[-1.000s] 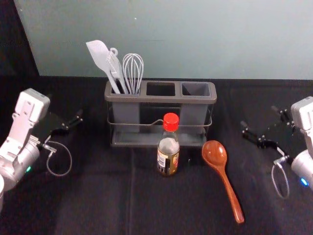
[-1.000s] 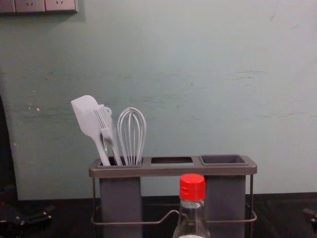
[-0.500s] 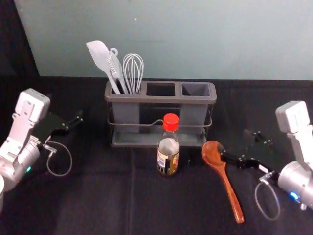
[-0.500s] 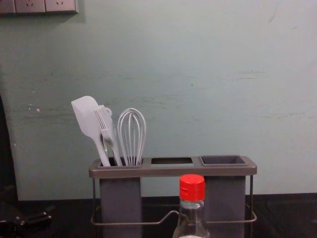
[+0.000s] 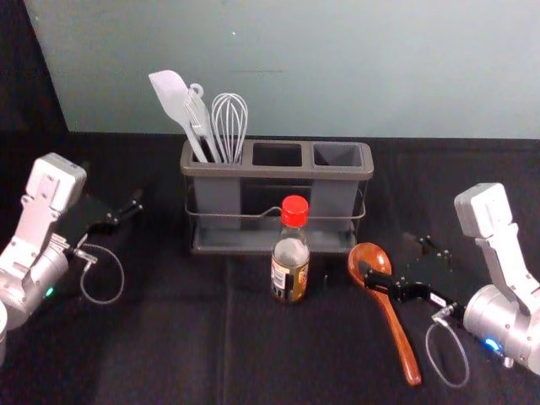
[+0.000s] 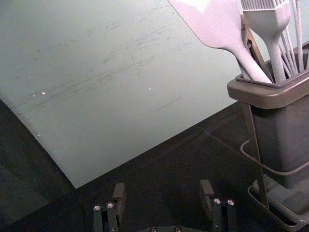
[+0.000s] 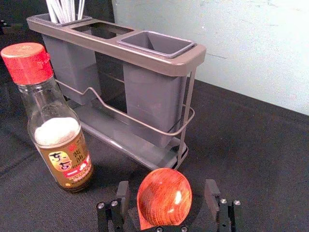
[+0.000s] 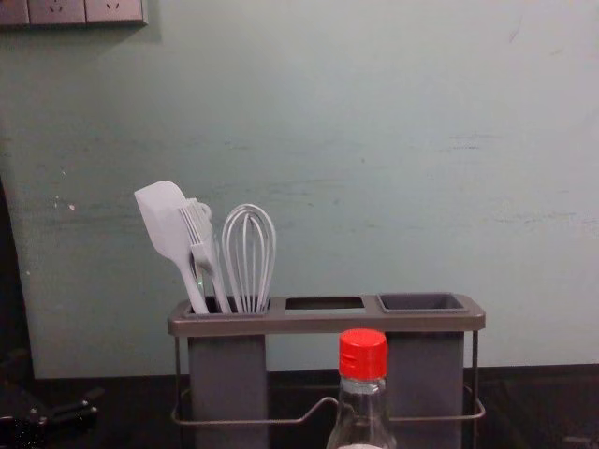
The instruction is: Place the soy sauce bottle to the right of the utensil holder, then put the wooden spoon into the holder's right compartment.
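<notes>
Lying nearest, the wooden spoon (image 5: 396, 333) is resting on the dark cloth, its handle pointing back towards the robot and its bowl facing the holder; it is awaiting its turn. Over the bowl end, the right gripper (image 7: 167, 183) is reaching in with its fingers spread wide. In the right wrist view the bowl is showing between them, but a gap is lying on each side, so the gripper is holding nothing. Whether it is aiming for the spoon or passing over it towards the bottle, I cannot tell.

A little farther in, the soy sauce bottle (image 5: 290, 261) is standing upright in front of the utensil holder (image 5: 278, 172), not to its right, so the first placement is awaiting doing. By the task's order, the bottle should be going first, and the spoon's bowl is lying close to the path it would be taking.

Off to the left, the left gripper (image 6: 163, 184) is idling beyond the holder's left end, fingers well parted and gripping nothing.

Farther back, the right compartment (image 5: 335, 196) is standing empty, awaiting the spoon, while a spatula (image 5: 173, 97), a brush (image 5: 198, 118) and a whisk (image 5: 229, 122) are occupying the left one. Both placements are therefore awaiting completion.
</notes>
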